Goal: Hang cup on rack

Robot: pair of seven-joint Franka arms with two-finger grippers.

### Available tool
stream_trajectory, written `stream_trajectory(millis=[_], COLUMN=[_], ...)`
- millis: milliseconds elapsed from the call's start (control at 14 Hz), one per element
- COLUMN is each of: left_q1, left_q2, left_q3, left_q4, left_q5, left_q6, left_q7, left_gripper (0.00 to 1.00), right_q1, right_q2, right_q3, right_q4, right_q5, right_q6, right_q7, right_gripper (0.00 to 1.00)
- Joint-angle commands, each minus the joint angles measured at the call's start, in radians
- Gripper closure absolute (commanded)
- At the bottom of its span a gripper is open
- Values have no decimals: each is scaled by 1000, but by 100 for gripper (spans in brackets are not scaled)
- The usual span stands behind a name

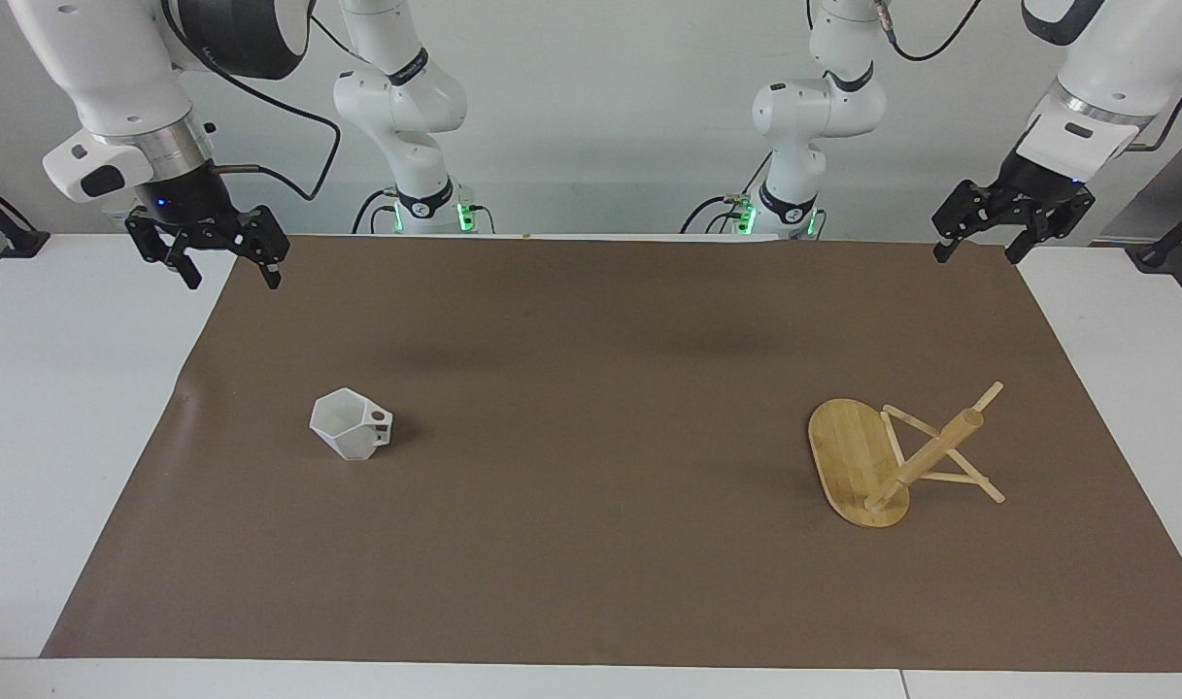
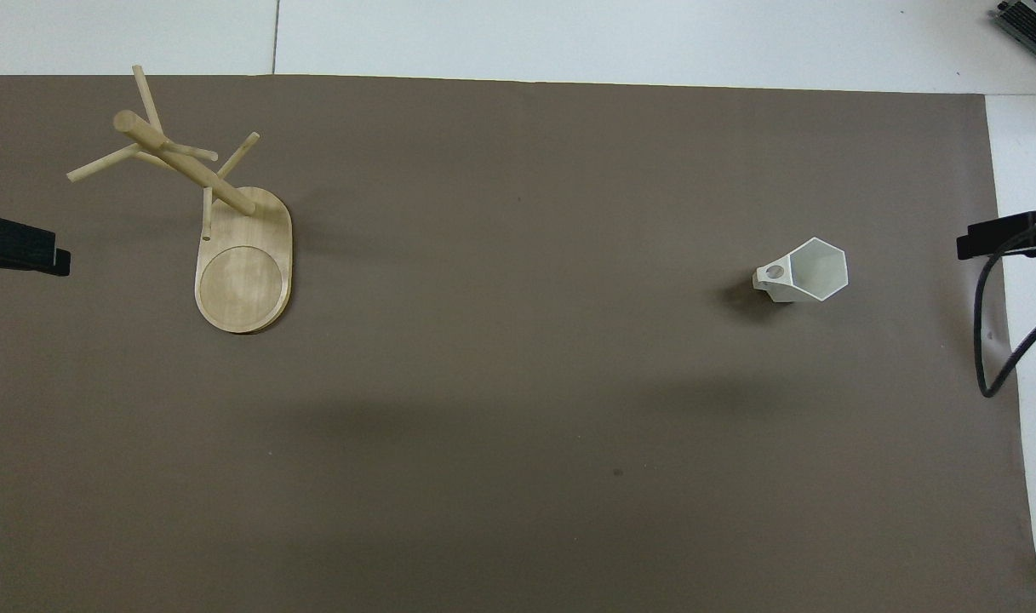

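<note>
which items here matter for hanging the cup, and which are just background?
Job:
- cup, tipped over, toward the right arm's end
- rack, standing, toward the left arm's end, no cup on it

Background:
- brown mat
- white table

A large brown paper sheet (image 1: 591,466) is covering most of a white table (image 1: 56,388), its surface showing along the edges, while a plain white wall (image 1: 600,116) is rising at the robots' end.
</note>
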Motion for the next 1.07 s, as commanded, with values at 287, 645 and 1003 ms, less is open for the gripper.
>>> stream_trajectory(millis=[287, 645, 1003], left_q1=[9, 9, 9], left_q2=[-27, -27, -27], left_q3=[-3, -3, -3], left_q4=[-30, -30, -30], left_q5=[-10, -10, -10], left_q6=[-4, -6, -6], left_q7=[-3, -3, -3], left_gripper=[0, 0, 0], right_q1=[-1, 1, 2], right_q2=[-31, -60, -48], right_q3=[5, 11, 15], right_q4=[-39, -113, -203], right_q5=[-19, -2, -2], right_q6=[8, 32, 174], right_q7=[9, 6, 4], right_gripper=[0, 0, 0])
